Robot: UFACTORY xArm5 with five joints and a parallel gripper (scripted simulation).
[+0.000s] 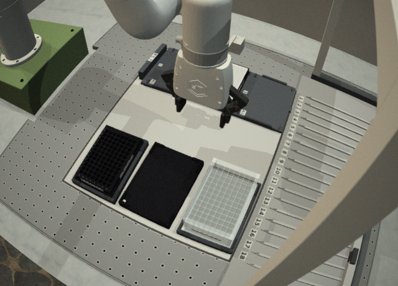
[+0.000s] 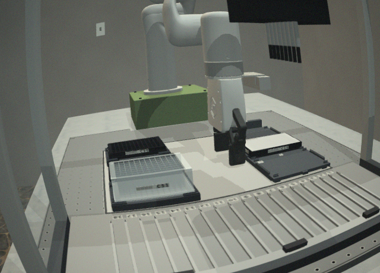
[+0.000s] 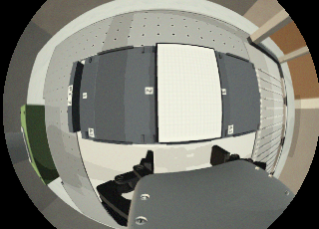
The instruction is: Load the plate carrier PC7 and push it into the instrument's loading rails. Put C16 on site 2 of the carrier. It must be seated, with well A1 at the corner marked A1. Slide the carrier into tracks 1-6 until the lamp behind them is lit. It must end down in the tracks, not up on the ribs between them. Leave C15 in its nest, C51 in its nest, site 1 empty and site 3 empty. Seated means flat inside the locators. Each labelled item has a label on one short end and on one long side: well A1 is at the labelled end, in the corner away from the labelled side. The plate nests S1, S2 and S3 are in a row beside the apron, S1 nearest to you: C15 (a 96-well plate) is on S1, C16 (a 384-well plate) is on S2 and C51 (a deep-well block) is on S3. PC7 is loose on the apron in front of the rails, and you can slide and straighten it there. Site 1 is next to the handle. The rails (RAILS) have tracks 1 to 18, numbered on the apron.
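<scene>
The dark grey carrier PC7 point(image 1: 270, 99) point(image 2: 291, 164) point(image 3: 120, 97) lies on the pale apron with its handle point(image 1: 152, 60) to the left and its other end beside track numbers 1-6. The white plate C16 point(image 1: 240, 76) point(image 2: 271, 141) point(image 3: 186, 93) lies flat on its middle site; the sites on both sides are bare. My gripper point(image 1: 201, 112) point(image 2: 230, 152) point(image 3: 183, 157) is open and empty. It hangs low over the apron, just off the carrier's long side by C16. The black plate C15 point(image 1: 109, 162) point(image 2: 135, 146) and the clear block C51 point(image 1: 221, 202) point(image 2: 151, 175) sit in their nests.
The nest between C15 and C51 point(image 1: 162, 183) is empty. The ribbed rails point(image 1: 321, 152) point(image 2: 245, 227) run beyond the numbered strip, with dark stops point(image 2: 294, 244) at their far end. The arm's green base point(image 1: 41, 61) point(image 2: 168, 105) stands at the back. A pipetting head point(image 2: 276, 6) hangs overhead.
</scene>
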